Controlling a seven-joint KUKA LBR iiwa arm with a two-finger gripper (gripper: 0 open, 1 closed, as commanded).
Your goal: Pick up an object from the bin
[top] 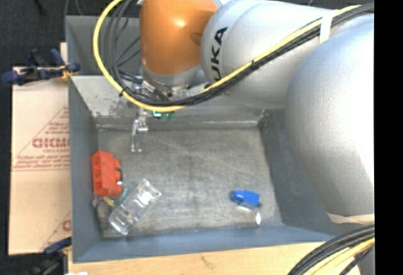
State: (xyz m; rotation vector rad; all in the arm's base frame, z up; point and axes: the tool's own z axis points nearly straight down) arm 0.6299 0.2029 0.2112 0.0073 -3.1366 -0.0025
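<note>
Near the back-left wall of the grey metal bin [189,160], the gripper [137,135] hangs over bare, scratched floor. Whether it is apart or together cannot be told. Nearest to it, along the left wall, lies one red plastic block [105,173] with a ridged top. Just beside that, toward the front, sits one clear, crinkled plastic piece [135,204], perhaps a small packet. One small blue block [244,197] lies well apart at the front right. Wide open floor lies between them.
</note>
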